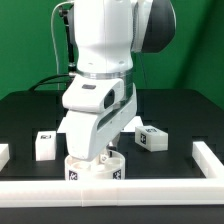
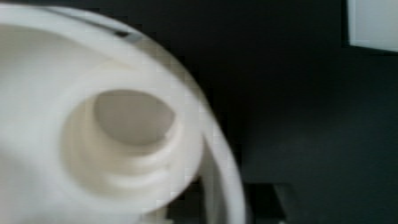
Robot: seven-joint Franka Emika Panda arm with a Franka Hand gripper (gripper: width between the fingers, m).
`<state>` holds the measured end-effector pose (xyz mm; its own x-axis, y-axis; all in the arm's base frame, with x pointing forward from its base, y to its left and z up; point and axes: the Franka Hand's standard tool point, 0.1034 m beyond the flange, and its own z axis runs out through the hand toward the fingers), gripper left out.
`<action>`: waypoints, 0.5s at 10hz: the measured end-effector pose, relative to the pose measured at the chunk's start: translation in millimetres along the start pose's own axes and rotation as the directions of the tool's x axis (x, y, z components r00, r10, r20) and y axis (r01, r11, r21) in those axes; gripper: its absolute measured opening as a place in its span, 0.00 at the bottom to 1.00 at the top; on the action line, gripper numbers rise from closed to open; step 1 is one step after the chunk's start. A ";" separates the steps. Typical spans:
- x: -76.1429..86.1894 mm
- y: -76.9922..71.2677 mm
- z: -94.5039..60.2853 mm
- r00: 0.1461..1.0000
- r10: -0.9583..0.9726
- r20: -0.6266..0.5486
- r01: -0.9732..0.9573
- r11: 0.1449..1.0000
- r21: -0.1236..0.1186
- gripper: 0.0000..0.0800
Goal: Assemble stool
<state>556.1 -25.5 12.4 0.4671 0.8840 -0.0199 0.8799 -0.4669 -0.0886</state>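
Observation:
The round white stool seat (image 1: 95, 168) sits on the black table against the front white rail, with tags on its side wall. My gripper (image 1: 103, 155) is lowered straight onto it, with the fingers down at its rim. In the wrist view the seat (image 2: 71, 110) fills about the left half of the picture, blurred and very close, with its round hole (image 2: 125, 115) showing. One dark finger (image 2: 267, 203) lies against the outside of the thin rim; the other finger is hidden. Two tagged leg blocks lie behind the seat, one (image 1: 44, 145) toward the exterior view's left and one (image 1: 152, 138) toward its right.
The long white border rail (image 1: 150, 190) runs along the front and turns up the exterior view's right side (image 1: 208, 158). Another white piece (image 1: 3, 152) shows at the far left edge. The arm's body hides the table's middle.

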 end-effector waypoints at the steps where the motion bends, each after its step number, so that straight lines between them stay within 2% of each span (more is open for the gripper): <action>1: 0.3 0.9 -1.3 1.000 0.000 -0.001 0.000 1.000 -0.003 0.04; 5: 0.4 1.1 -1.6 1.000 0.000 -0.001 0.000 1.000 -0.003 0.04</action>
<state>557.5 -25.7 13.8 0.4673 0.8839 -0.0186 0.8801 -0.4671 -0.0852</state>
